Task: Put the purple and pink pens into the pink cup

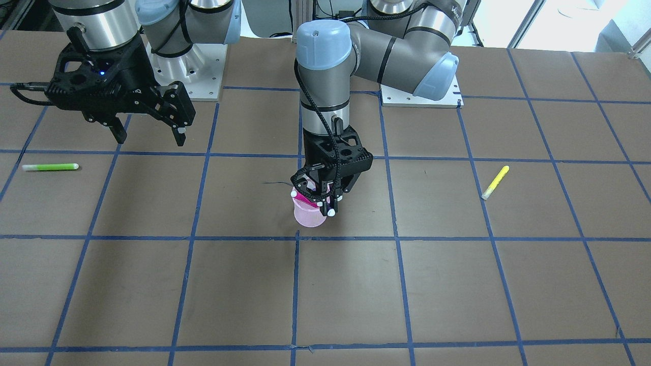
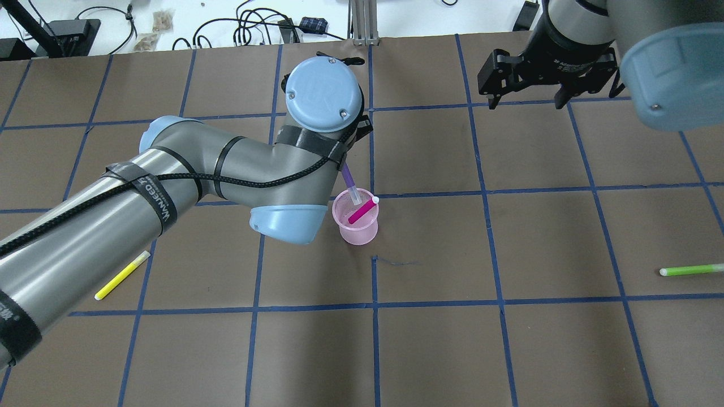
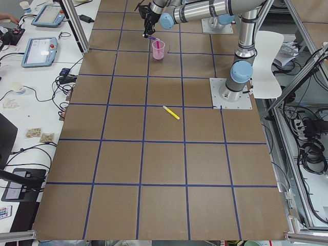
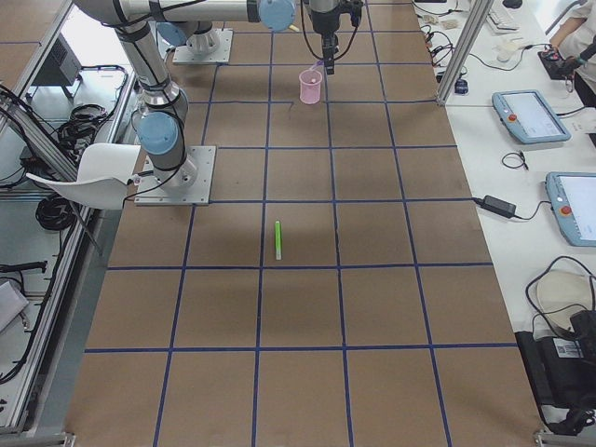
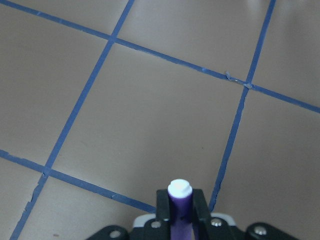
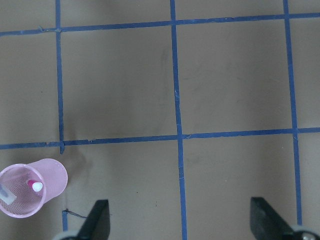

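Note:
The pink mesh cup (image 2: 356,230) stands upright near the table's middle. The pink pen (image 2: 362,210) leans inside it, white cap up. My left gripper (image 1: 325,201) hovers right above the cup and is shut on the purple pen (image 2: 349,182), which slants down with its lower end above the rim. The left wrist view shows the purple pen (image 5: 180,200) pinched between the fingers. My right gripper (image 1: 150,134) is open and empty, raised well away from the cup. The right wrist view shows the cup (image 6: 50,175) at lower left.
A green pen (image 1: 50,166) lies on the robot's right side of the table. A yellow pen (image 1: 495,182) lies on its left side. Blue tape lines mark the brown table in squares. Cables and clutter lie beyond the far edge.

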`<action>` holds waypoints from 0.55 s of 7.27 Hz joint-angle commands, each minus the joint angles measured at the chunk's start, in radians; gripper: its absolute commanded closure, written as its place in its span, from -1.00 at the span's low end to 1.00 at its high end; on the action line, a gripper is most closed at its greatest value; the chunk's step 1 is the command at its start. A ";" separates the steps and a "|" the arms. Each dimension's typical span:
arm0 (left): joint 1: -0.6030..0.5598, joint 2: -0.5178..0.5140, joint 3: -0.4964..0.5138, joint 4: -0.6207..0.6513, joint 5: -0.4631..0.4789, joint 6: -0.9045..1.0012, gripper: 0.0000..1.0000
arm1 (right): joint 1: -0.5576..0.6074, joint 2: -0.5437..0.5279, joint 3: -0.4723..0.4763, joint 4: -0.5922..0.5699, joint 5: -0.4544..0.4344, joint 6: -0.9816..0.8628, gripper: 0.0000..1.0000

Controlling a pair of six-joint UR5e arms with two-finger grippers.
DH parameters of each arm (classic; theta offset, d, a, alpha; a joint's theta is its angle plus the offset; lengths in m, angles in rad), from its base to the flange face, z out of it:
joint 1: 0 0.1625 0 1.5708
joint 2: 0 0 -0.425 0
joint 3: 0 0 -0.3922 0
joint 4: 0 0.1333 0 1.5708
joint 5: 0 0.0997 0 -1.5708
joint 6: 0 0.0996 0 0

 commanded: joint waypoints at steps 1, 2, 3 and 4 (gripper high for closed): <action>-0.006 -0.011 -0.016 0.000 0.002 -0.008 1.00 | 0.000 0.000 0.000 0.001 0.000 0.000 -1.00; -0.005 -0.019 -0.016 -0.001 0.002 -0.008 1.00 | 0.000 0.000 0.000 0.001 0.003 0.000 -1.00; -0.006 -0.027 -0.016 0.000 0.002 -0.009 1.00 | 0.000 0.000 0.000 0.001 0.004 0.000 -1.00; -0.006 -0.034 -0.016 0.000 0.002 -0.011 1.00 | 0.000 0.000 0.000 0.001 0.004 -0.001 -1.00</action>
